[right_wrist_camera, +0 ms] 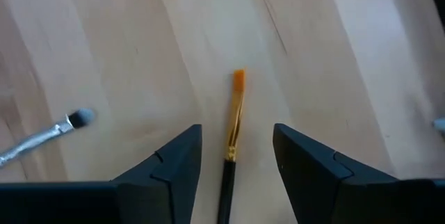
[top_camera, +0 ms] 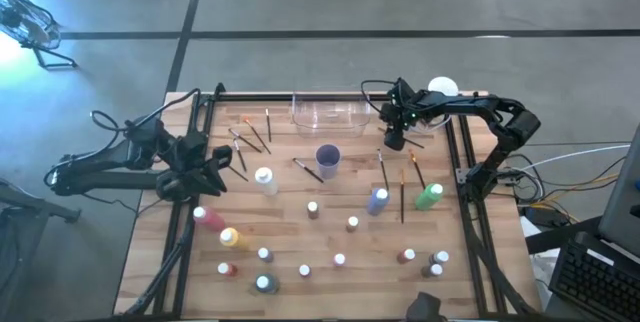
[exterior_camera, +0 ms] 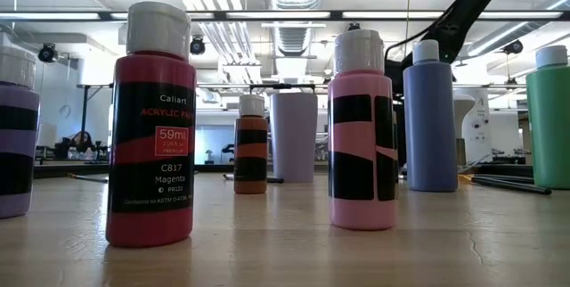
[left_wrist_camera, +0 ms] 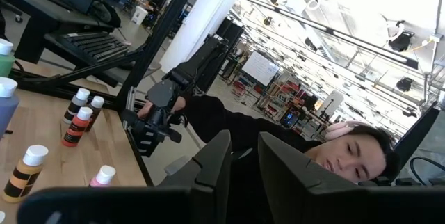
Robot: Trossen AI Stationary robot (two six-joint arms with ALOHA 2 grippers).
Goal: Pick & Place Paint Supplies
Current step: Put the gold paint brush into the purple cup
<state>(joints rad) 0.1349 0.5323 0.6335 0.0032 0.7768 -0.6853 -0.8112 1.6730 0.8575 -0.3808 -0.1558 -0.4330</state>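
My right gripper (right_wrist_camera: 236,137) stands open near the table's far right (top_camera: 393,140), pointing steeply down. Its fingers stand on either side of a paintbrush (right_wrist_camera: 235,116) with orange bristles, a gold ferrule and a dark handle, which lies flat on the wood without touching them. A second brush with a silver ferrule (right_wrist_camera: 42,138) lies beside it. My left gripper (top_camera: 220,160) waits raised over the table's left side, level, with a narrow gap between its fingers (left_wrist_camera: 243,144) and nothing in it. Paint bottles stand about the table, such as the blue (top_camera: 378,200) and the green (top_camera: 430,196).
A clear container (top_camera: 328,112) sits at the far middle, with a purple cup (top_camera: 327,157) before it. More brushes (top_camera: 250,138) lie far left. A white bottle (top_camera: 265,179), pink (top_camera: 208,219), yellow (top_camera: 230,237) and small bottles fill the near half. A person shows beyond the table.
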